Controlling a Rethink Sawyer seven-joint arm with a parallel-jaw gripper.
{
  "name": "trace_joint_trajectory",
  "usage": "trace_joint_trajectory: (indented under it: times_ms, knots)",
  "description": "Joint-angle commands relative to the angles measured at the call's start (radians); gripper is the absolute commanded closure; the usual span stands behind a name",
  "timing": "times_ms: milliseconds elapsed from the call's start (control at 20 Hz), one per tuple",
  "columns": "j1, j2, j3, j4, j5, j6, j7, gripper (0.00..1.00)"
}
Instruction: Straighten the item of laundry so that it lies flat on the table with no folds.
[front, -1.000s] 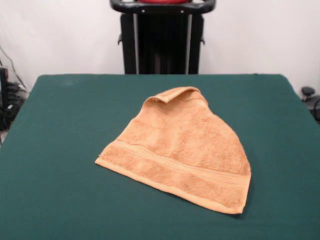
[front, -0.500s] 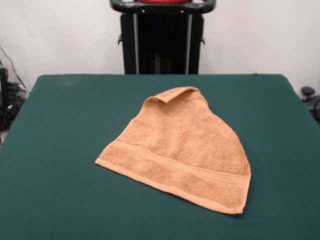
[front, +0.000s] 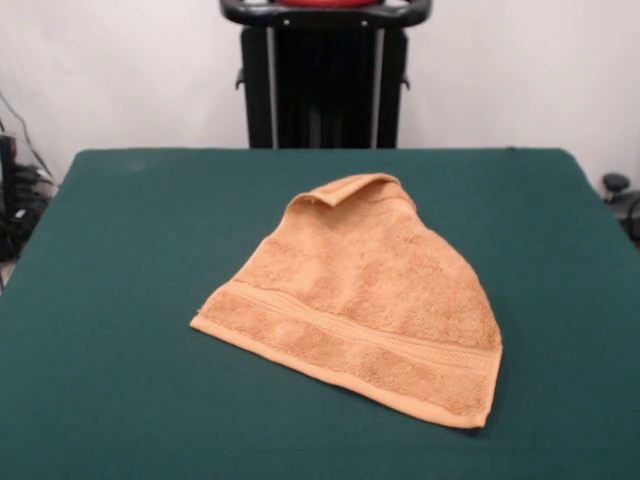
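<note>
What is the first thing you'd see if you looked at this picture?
The orange-tan hand towel stands out, lying in the middle of the dark green table. It is bunched into a cone shape, narrow and curled over at the far end, with a woven stripe along the wide near edge. The robot's black pedestal stands behind the table.

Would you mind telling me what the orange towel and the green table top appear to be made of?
The towel looks like terry cloth, probably cotton: a soft, nubby looped pile with no sheen, and a flatter woven band near the front short edge. The table top seems covered in a dark green felt-like fabric: matte, even and without gloss or grain, though what lies under that covering cannot be seen.
</note>
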Motion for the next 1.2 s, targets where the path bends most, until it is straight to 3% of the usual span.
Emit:
trace_joint_trajectory:
  times_ms: [50,1200]
  knots:
    - [0.004,0.106,0.056,0.247,0.006,-0.085,-0.015,0.00]
    - [-0.034,0.151,0.087,0.487,-0.004,-0.394,-0.062,0.00]
